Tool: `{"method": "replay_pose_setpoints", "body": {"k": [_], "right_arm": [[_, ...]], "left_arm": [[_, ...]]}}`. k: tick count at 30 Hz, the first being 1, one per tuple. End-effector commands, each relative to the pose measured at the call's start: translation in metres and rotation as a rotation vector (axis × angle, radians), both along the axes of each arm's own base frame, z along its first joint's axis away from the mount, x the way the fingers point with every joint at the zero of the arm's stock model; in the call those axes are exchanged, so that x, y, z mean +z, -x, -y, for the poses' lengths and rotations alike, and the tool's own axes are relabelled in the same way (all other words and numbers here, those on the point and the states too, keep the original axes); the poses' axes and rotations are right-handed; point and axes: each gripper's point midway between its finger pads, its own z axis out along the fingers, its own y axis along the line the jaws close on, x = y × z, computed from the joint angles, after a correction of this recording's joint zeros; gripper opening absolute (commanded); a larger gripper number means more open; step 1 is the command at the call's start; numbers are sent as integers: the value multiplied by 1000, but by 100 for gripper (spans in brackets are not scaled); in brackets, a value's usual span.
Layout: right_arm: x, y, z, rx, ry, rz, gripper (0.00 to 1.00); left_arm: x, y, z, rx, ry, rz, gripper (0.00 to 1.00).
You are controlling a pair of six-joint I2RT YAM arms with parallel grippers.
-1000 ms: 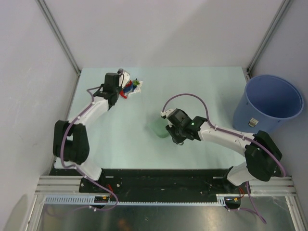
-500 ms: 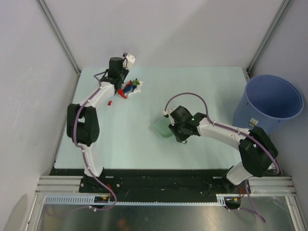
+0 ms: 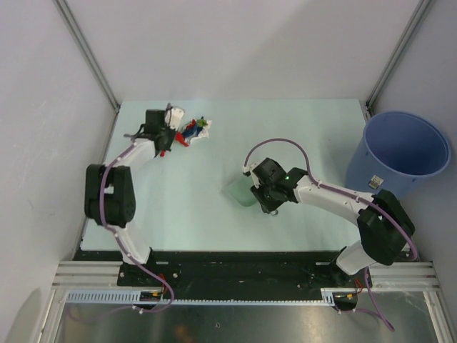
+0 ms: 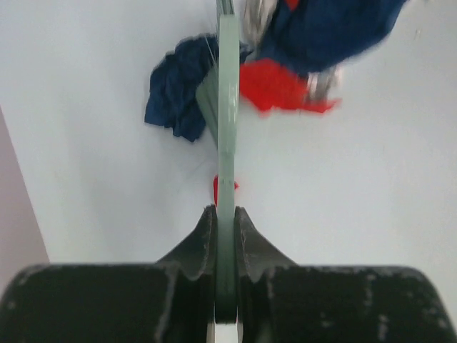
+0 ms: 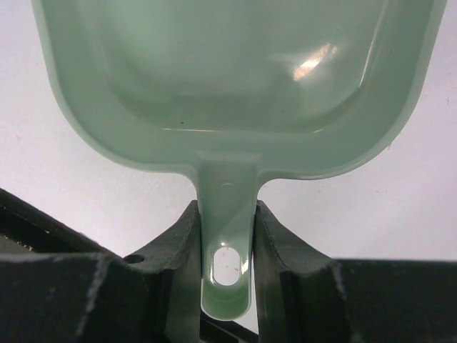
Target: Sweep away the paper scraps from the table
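The paper scraps (image 3: 193,131), red, dark blue, green and white, lie in a small heap at the back left of the table (image 3: 307,136). My left gripper (image 3: 164,137) is just left of the heap, shut on a thin pale green brush handle (image 4: 227,107) seen edge-on. In the left wrist view the handle reaches to a dark blue scrap (image 4: 175,89) and a red scrap (image 4: 278,86); a tiny red bit (image 4: 216,189) lies by my left gripper (image 4: 226,214). My right gripper (image 3: 258,194) is shut on the handle of the pale green dustpan (image 5: 235,78), which rests mid-table (image 3: 239,191).
A big round blue bucket (image 3: 400,150) stands off the table's right edge. Grey walls and metal frame posts close in the back and sides. The arm bases sit on a black rail along the near edge.
My left gripper has swung from behind the heap down to its left side, still holding the brush. A small red scrap still lies apart from the heap. The right arm has barely moved.
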Motion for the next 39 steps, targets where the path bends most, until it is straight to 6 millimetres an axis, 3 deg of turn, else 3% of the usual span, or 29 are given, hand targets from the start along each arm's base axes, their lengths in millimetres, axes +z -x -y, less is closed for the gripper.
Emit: {"method": "replay_pose_setpoints", "body": {"k": [1, 6, 9, 10, 18, 22, 25, 26, 28, 29, 31, 33, 35, 36, 37, 39], "right_arm": [[31, -2, -12, 5, -72, 53, 0], [38, 4, -11, 11, -72, 65, 0], [41, 7, -11, 12, -71, 74, 0], [42, 7, -10, 8, -69, 74, 0], [44, 11, -13, 22, -73, 79, 0], [41, 17, -19, 164, -49, 53, 0], [43, 10, -31, 307, -21, 84, 0], [35, 9, -37, 350, 5, 71, 0], [40, 2, -52, 432, 0, 78, 0], [28, -2, -55, 484, 29, 56, 0], [32, -13, -68, 510, 13, 47, 0], [12, -22, -65, 505, 76, -16, 0], [11, -37, -70, 485, 115, -12, 0], [-4, -39, -65, 465, 171, -48, 0], [-1, -46, -73, 455, 168, -31, 0], [-11, -46, -75, 439, 180, -71, 0]], "left_arm": [[-17, 72, -23, 51, 91, -164, 0], [-31, 137, -9, -23, 169, -284, 0], [-12, 161, 6, -75, 235, -289, 0], [5, 167, 7, -82, 243, -252, 0], [113, 162, -14, -19, 154, 3, 0], [135, 170, -20, -18, 116, 12, 0], [128, 170, -40, 49, 40, -6, 0], [120, 172, -47, 73, 41, -24, 0], [109, 175, -60, 119, 46, -52, 0], [100, 176, -62, 125, 46, -76, 0], [88, 171, -77, 176, 25, -91, 0], [76, 168, -91, 223, 10, -108, 0], [63, 157, -96, 238, 13, -123, 0], [57, 154, -96, 251, 22, -134, 0], [45, 147, -94, 249, 38, -161, 0], [34, 139, -89, 249, 73, -188, 0]]}}
